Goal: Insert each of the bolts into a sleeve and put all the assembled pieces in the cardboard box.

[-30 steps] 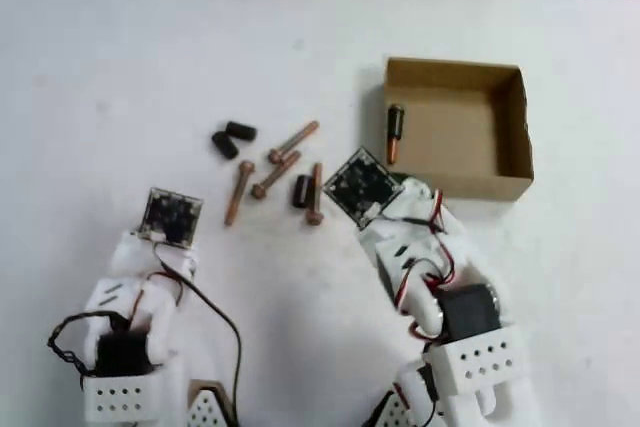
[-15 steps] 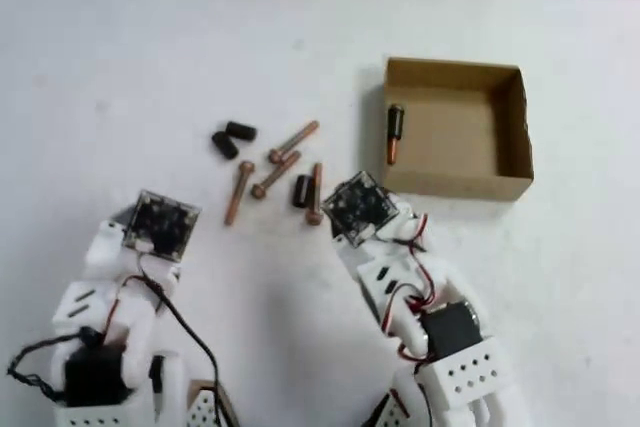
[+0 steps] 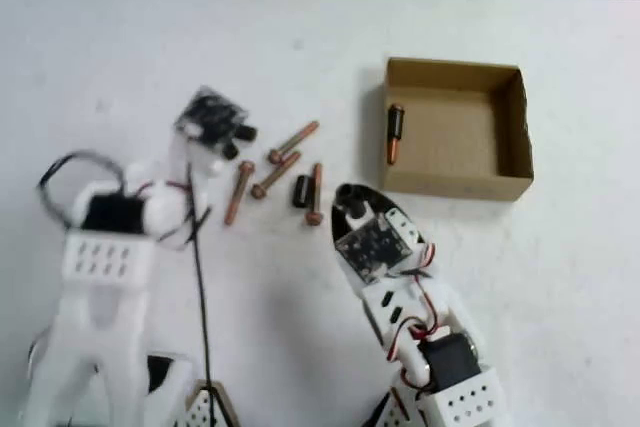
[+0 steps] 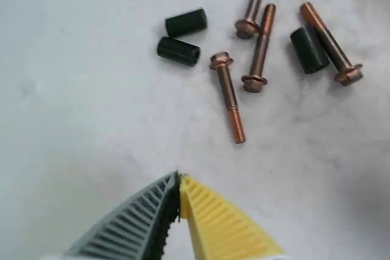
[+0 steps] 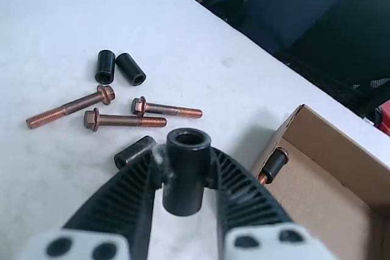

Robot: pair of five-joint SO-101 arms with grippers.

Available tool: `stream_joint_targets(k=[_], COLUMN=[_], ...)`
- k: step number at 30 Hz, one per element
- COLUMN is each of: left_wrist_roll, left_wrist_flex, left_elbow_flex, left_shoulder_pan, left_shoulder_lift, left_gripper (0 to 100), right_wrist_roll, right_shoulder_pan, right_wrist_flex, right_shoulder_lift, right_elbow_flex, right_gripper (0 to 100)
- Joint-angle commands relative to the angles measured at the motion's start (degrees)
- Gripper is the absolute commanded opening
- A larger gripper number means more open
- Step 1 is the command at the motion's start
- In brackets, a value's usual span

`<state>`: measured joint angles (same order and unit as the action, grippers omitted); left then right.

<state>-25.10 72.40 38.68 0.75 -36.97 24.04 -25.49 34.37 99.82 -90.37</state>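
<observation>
My right gripper is shut on a black sleeve, held upright with its bore facing the camera; from above the sleeve sits just right of the bolt pile. Several copper bolts and a loose sleeve lie at mid-table. Two more sleeves lie side by side left of the bolts. My left gripper is shut and empty, above bare table short of those sleeves. The cardboard box holds one assembled piece.
The left arm stretches over the table's left half, and its wrist partly covers the two sleeves. The right arm rises from the front edge. Bare white table lies behind the parts and to the right of the box.
The left arm swung forward and to the right, ending beside the two sleeves. The right arm drew back from the box toward the front edge, bringing the sleeve in its jaws into view.
</observation>
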Motion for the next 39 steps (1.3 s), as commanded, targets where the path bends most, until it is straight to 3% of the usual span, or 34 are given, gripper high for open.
stream_joint_targets(k=[1,9,12,16,25,39], left_wrist_roll=[2.9,6.9,11.5,14.0,16.1,16.1], left_wrist_flex=[-0.5,-0.5,-0.3,4.6,10.4,11.3], left_elbow_flex=[-10.2,-24.8,-30.9,-40.1,-56.1,-62.3], left_shoulder_pan=[-1.9,-5.3,-5.6,-5.6,-5.7,-5.7], left_shoulder_lift=[9.5,30.6,38.2,47.9,64.9,76.8], left_gripper=[2,2,3,11,10,10], right_wrist_roll=[-0.6,-0.6,-0.6,-0.6,-0.3,-0.2], right_shoulder_pan=[0.4,0.4,0.4,0.4,0.4,0.5], right_wrist_flex=[-1.8,-1.8,-1.9,-1.9,-1.8,-1.5], right_shoulder_lift=[3.6,3.3,3.3,3.3,3.3,3.3], right_elbow_flex=[-1.3,-2.9,-3.7,-3.9,-4.0,-4.0], right_gripper=[1.6,1.6,1.6,1.6,1.6,1.6])
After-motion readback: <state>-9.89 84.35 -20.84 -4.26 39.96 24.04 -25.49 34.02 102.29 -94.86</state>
